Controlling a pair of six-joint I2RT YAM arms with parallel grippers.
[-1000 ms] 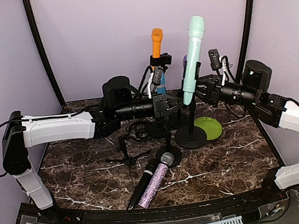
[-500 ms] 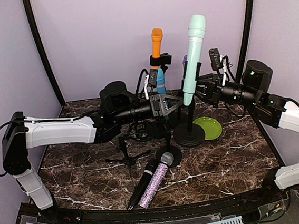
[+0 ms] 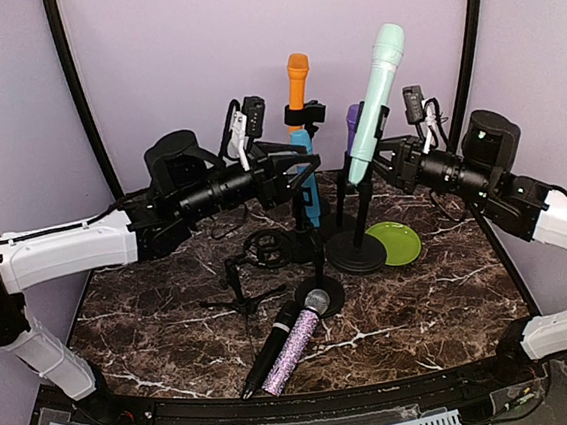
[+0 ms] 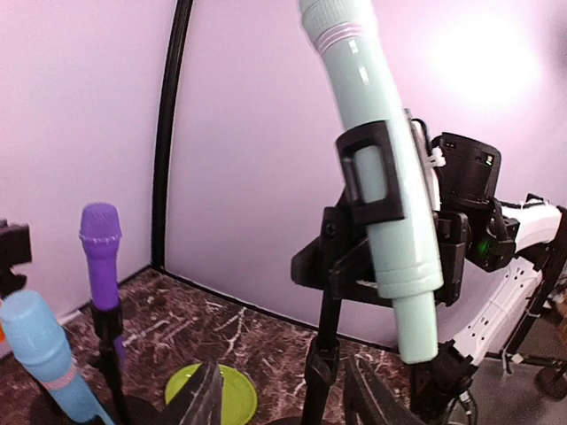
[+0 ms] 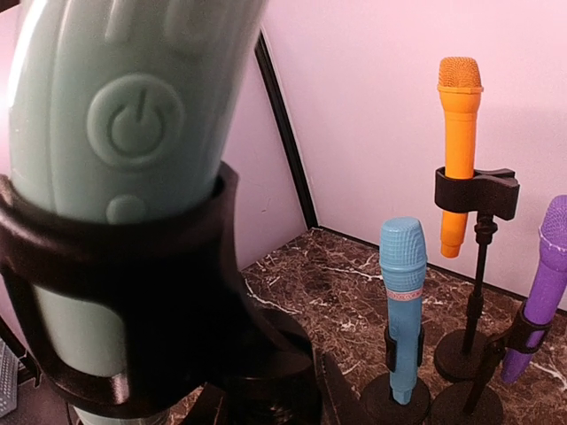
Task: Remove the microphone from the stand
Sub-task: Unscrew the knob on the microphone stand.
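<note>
The mint-green microphone (image 3: 375, 91) sits tilted in the black clip (image 3: 370, 130) of its stand (image 3: 356, 252). My right gripper (image 3: 383, 164) is shut on the stand just under the clip. Its wrist view shows the microphone (image 5: 124, 115) and clip (image 5: 168, 292) filling the left side, right above the right gripper (image 5: 275, 398). My left gripper (image 3: 309, 167) hangs open to the left of the stand, touching nothing. In its own view the left gripper (image 4: 288, 407) faces the stand pole (image 4: 323, 354), with the microphone (image 4: 381, 177) above.
An orange microphone (image 3: 297, 77), a blue one (image 3: 307, 175) and a purple one (image 3: 351, 122) stand in their own holders behind. A green plate (image 3: 398, 242) lies beside the stand base. A small tripod (image 3: 237, 289), an empty round-base stand (image 3: 320, 294) and two loose microphones (image 3: 294, 347) occupy the front.
My left gripper has opened, let go near the stand and drawn back left and upward. The mint microphone and its stand have tipped up and to the right.
</note>
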